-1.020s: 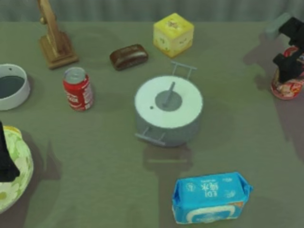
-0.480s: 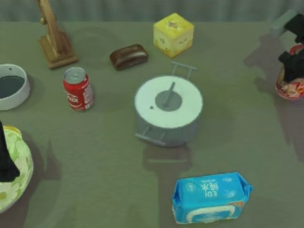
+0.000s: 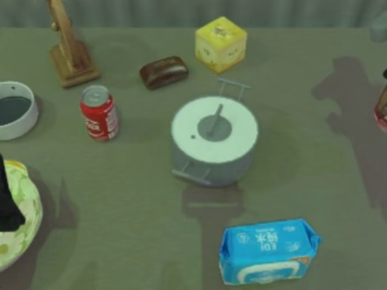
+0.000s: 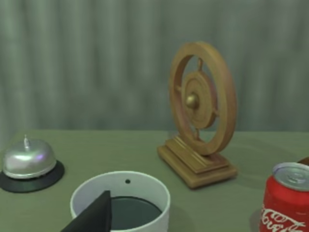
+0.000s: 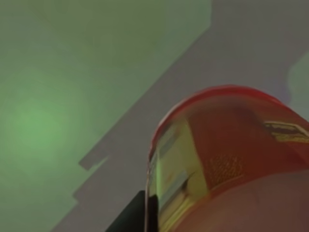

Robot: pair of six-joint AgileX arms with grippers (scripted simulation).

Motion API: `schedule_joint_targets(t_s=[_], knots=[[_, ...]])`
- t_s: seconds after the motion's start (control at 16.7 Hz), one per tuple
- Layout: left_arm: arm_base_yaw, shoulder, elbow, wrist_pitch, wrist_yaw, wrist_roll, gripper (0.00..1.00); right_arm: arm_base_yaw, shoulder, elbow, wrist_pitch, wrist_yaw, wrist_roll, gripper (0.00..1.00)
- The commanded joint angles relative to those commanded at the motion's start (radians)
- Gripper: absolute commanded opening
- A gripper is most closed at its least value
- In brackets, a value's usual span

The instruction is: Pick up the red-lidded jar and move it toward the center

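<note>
The red-lidded jar [image 3: 382, 109] is at the far right edge of the table [image 3: 139, 193], and the top view shows only a thin slice of it. In the right wrist view it fills the lower right part of the picture, very close to the camera, with a dark finger [image 5: 137, 215] against its side. From this I judge that the right gripper is holding the jar, but the two fingers together are not visible, so I cannot tell for sure if they are closed on it. The right gripper itself is mostly outside the top view; only small bits of it show at the upper right edge, and its shadow lies on the right side of the table.

The jar is not near the center yet. The center is taken by a grey round pot [image 3: 214, 142] with a flat white lid, so the whole move toward the middle remains to be done, and the jar must stop beside this pot.

The left gripper [image 3: 7, 199] is parked at the left edge, over a green patterned bowl [image 3: 21, 232]; I cannot tell its finger state.

The jar looks like smooth, shiny plastic, a cylinder with a red rim and a printed label. The other things are a glossy red soda can [image 3: 100, 112], a wooden wheel ornament [image 4: 202, 113], a yellow cube [image 3: 221, 43] and a soft blue packet [image 3: 268, 251].
</note>
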Motion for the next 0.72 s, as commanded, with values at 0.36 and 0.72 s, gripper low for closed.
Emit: schedule_joint_targets(t_s=[0.36,0.72], knots=[[0.0,0.0,0.0,0.0,0.0,0.0,1.0,-0.004,-0.008,-0.008,-0.001,0.0,0.003,0.0],[0.0,0.0,0.0,0.0,0.0,0.0,1.0,0.059,0.023,-0.022,0.033,0.017,0.228,0.0]])
